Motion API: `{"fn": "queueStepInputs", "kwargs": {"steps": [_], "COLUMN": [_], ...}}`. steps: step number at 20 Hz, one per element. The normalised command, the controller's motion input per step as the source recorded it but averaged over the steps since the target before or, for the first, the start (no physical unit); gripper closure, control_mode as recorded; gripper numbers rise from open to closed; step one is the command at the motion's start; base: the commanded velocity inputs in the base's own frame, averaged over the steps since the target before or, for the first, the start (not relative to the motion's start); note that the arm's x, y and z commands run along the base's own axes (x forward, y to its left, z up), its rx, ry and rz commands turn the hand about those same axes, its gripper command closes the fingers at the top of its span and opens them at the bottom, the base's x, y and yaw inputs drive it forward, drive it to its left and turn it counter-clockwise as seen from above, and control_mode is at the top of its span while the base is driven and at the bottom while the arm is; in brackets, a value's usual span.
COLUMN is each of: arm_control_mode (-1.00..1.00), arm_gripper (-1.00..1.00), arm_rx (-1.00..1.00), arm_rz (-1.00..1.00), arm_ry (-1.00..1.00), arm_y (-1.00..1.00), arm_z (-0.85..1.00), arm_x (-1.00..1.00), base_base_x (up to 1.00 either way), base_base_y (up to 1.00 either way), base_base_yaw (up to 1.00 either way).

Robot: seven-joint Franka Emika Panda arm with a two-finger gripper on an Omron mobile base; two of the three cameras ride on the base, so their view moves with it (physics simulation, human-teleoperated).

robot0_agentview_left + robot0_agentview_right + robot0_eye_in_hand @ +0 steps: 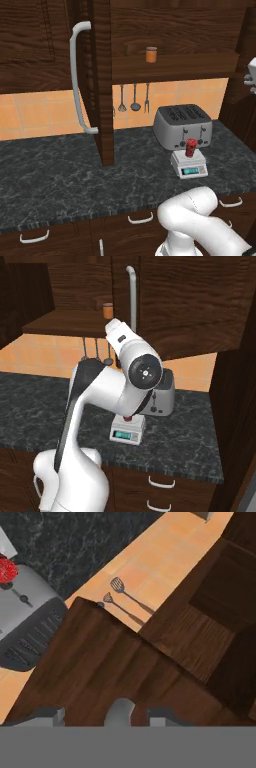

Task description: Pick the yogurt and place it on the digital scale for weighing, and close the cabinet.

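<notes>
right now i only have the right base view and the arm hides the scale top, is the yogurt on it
Observer: Yes. In the left base view the yogurt stands upright on the digital scale, in front of the toaster.
Operator: is the cabinet shut
Observer: No. The left base view shows the cabinet door swung out edge-on, its handle facing left.
Operator: anything left on the shelf
Observer: A small orange cylinder stands on the open shelf.
</notes>
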Motion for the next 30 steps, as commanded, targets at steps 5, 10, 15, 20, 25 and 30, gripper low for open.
{"fn": "queueStepInputs", "kwargs": {"steps": [5,10,15,20,25,30], "arm_control_mode": [-1.00,-1.00,-1.00,-1.00,-1.00,-1.00], "arm_gripper": [-1.00,-1.00,-1.00,-1.00,-1.00,-1.00], "arm_rx": [0.00,0.00,0.00,0.00,0.00,-0.06], "arm_rz": [0.00,0.00,0.00,-0.01,0.00,0.00], "arm_ry": [0.01,0.08,0.05,0.00,0.00,0.11], "arm_y": [-0.10,-0.20,-0.17,-0.19,-0.42,0.25], "arm_z": [-0.06,0.00,0.00,0.00,-0.11,-0.73], "arm_x": [1.00,1.00,1.00,1.00,1.00,1.00], "base_base_x": [0.00,0.00,0.00,0.00,0.00,0.00], "base_base_y": [0.00,0.00,0.00,0.00,0.00,0.00], "base_base_yaw": [0.00,0.00,0.00,0.00,0.00,0.00]}}
